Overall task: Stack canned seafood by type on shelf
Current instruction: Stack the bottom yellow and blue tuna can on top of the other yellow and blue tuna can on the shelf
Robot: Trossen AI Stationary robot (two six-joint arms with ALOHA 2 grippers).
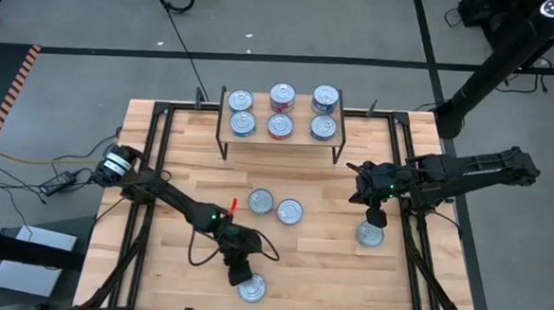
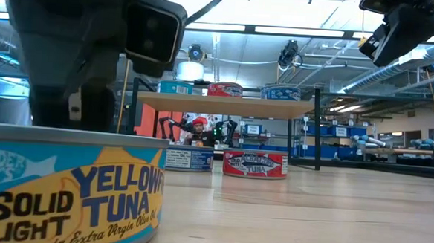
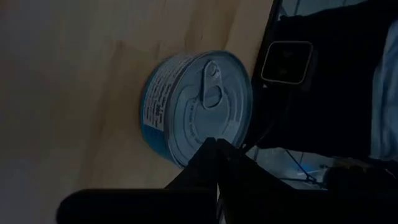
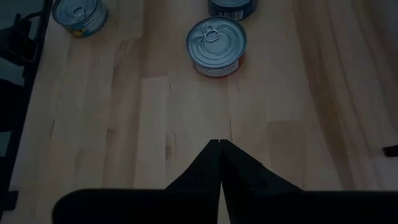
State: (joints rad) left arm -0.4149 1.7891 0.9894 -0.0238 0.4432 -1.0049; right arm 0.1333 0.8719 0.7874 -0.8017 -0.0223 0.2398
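Grippers clenched empty: left gripper (image 1: 242, 273) by front can (image 1: 251, 287), right gripper (image 1: 375, 218) prob. above another can (image 1: 370, 235).

The near tin (image 2: 65, 188) in front of the shelf (image 2: 221, 105) runs off the low view's left and bottom edges, its label cut mid-word. Behind it, the left arm's dark bulk looms beside the shelf's left end. Labels on the three tins atop the shelf (image 2: 226, 89) are too small to read there. From above, the six cans on the shelf (image 1: 280, 125) show only lids; side colours barely peek out. In the right wrist view, a dark-blue tin (image 4: 232, 7) is sliced by the picture's edge.
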